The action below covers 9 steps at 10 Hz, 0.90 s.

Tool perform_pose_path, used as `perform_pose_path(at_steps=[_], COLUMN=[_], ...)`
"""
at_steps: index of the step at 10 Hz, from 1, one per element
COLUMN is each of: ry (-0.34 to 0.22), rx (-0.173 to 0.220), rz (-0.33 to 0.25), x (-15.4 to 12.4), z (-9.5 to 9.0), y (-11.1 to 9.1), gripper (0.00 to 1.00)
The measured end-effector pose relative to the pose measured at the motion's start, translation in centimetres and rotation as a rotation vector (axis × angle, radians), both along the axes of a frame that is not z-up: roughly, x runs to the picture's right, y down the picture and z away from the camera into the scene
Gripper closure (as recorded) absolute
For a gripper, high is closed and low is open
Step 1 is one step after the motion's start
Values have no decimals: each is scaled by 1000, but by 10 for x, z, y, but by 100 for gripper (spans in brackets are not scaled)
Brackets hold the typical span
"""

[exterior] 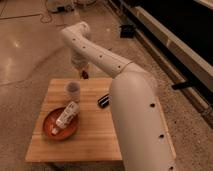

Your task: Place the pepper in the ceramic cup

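The claw (82, 71) hangs at the end of the white arm (100, 57), just over the far edge of the wooden desk (95, 137), a little left of that edge's middle. At its tip sits the pepper (84, 76), a small dark-red piece held clear of the desk top; the claw looks closed narrowly on it, though the tip is dim and the grip itself is hard to make out. The ceramic cup (73, 89) stands upright near the far-left corner of the desk, just left of the claw and nearer the camera, lower than the pepper and not touching it. Towards the left edge, nearer the front, lies a wide reddish-brown bowl (50, 116) with a white tube (67, 115) resting tilted inside it, its white capped end down at the bowl's front. A small black object (103, 100) lies flat near the middle of the desk, partly beside the thick lower part of the arm, which covers the desk's right edge.
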State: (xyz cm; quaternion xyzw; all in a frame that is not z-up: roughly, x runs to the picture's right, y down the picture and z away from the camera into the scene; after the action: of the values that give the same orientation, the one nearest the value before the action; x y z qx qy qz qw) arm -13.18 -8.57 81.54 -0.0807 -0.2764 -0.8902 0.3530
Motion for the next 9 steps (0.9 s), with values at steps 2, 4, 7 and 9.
perform_pose_path(at_steps=[2, 4, 7, 9], ry=[-9, -57, -152, -208], rx=[5, 19, 26, 21], rz=[-2, -1, -9, -16], x=[-2, -11, -35, -51], z=[4, 5, 30, 44], y=[-3, 0, 22, 33], gripper=[90, 100, 100, 100])
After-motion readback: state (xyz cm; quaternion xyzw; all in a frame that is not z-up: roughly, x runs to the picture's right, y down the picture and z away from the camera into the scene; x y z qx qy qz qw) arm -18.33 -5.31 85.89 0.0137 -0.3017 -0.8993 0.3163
